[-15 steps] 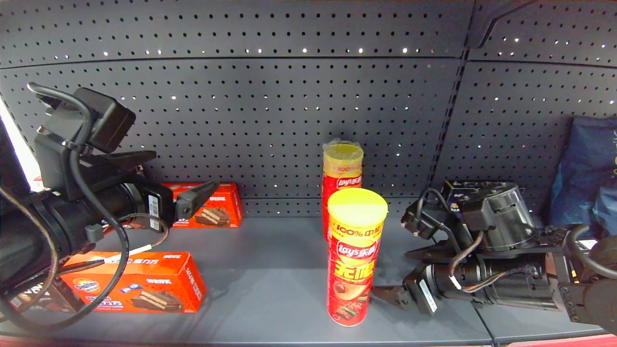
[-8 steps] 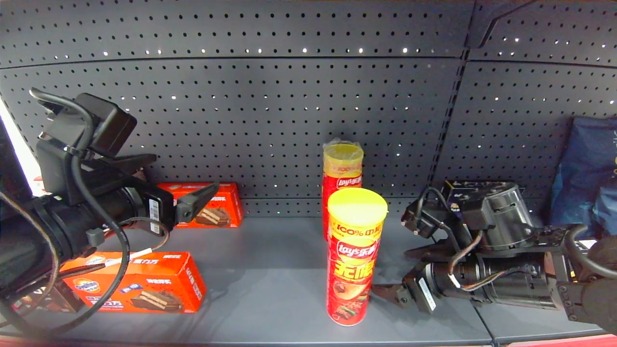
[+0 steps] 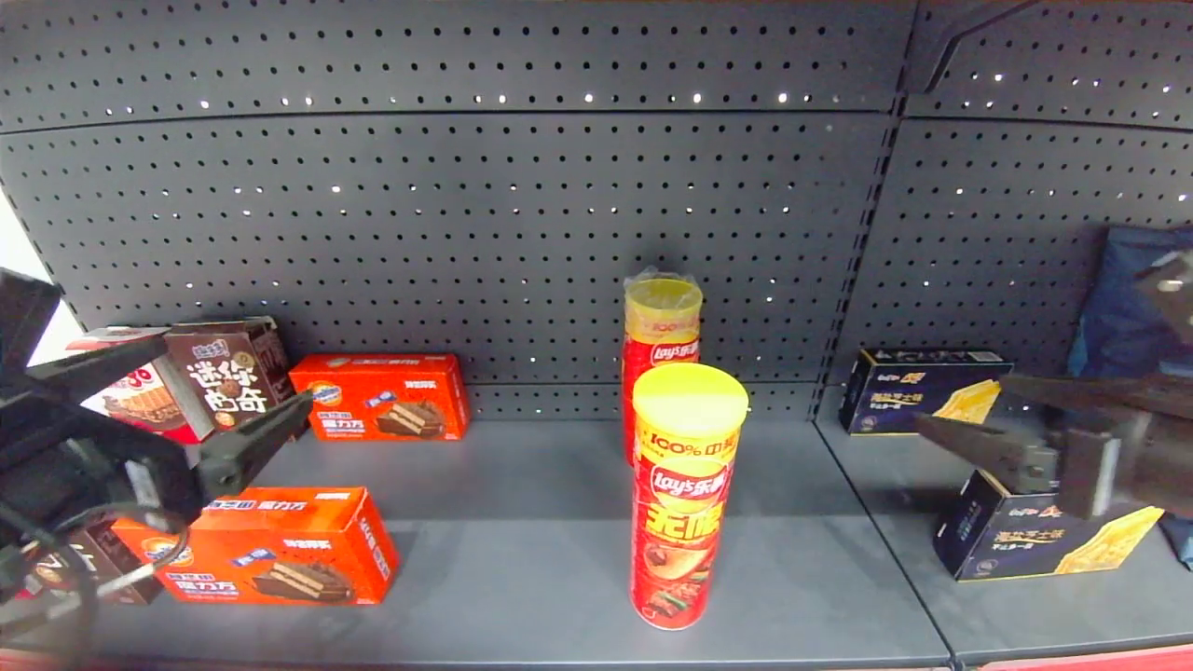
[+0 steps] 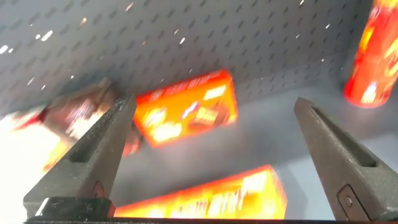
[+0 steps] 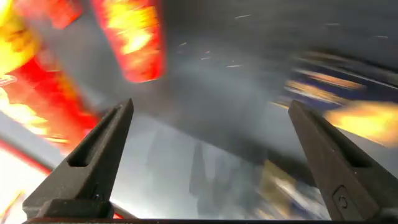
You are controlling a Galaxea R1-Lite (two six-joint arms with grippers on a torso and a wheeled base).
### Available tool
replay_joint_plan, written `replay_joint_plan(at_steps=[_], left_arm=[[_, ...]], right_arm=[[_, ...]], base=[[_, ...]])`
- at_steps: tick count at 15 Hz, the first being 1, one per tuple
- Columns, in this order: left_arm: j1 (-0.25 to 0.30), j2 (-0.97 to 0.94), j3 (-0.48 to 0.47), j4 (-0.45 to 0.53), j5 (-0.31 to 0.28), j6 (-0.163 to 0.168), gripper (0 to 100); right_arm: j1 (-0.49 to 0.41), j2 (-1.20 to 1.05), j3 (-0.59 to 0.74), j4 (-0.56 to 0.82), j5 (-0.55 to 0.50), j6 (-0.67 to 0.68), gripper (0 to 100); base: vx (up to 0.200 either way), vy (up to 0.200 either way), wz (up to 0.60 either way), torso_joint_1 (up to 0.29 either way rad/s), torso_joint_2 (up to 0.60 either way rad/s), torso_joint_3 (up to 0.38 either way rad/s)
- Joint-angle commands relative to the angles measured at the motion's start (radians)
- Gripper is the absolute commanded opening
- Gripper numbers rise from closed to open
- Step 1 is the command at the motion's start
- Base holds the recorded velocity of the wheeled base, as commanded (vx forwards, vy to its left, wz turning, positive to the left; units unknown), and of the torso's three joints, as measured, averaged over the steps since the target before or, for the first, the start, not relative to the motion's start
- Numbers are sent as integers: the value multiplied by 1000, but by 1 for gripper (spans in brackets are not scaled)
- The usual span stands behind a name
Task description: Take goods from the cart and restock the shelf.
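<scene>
Two red chip cans with yellow lids stand mid-shelf, the front can (image 3: pixel 688 494) ahead of the rear can (image 3: pixel 662 340). My left gripper (image 3: pixel 239 369) hangs open and empty at the left, above the near orange biscuit box (image 3: pixel 270 545). In the left wrist view the left gripper (image 4: pixel 214 102) spreads wide before the far orange box (image 4: pixel 186 115) and the near orange biscuit box (image 4: pixel 217 199). My right gripper (image 3: pixel 960 401) is open and empty at the right, over a dark blue box (image 3: pixel 1044 536). The right wrist view has the right gripper (image 5: pixel 211 104) facing blurred cans (image 5: pixel 134 37).
A second orange box (image 3: pixel 382 396) and a brown box (image 3: pixel 224 373) sit at the back left of the grey shelf (image 3: pixel 522 522). Another dark blue box (image 3: pixel 918 391) and a blue bag (image 3: pixel 1128 326) sit at the right. Pegboard (image 3: pixel 522 233) backs the shelf.
Both arms have drawn back from the shelf, the left toward the left edge, the right away from the front can toward the right edge. Boxes they hid are now uncovered.
</scene>
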Motion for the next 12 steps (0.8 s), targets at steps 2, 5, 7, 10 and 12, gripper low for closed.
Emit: replay_joint_plan(at_steps=[2,5,7,10,12], left_arm=[[104,-498,431,16,1,7,100],[115,-848,468,369,69,11,100],[129,-978,435,568,83,4,100],[129,-965,438,541,81,4,100],[127,-965,440,541,40,-17,100]], right_arm=[[-370,-607,427,1,0,33,100],[-459,-850,588,28,0,33,100],[-465,-982,649,126,-40,34,100],[-459,-1063,683,228,-36,33,100],[-445,-1066,683,226,-17,37,100]], base=[[0,0,0,0,0,0],[0,0,0,0,0,0],[0,0,0,0,0,0],[0,0,0,0,0,0],[0,0,0,0,0,0]])
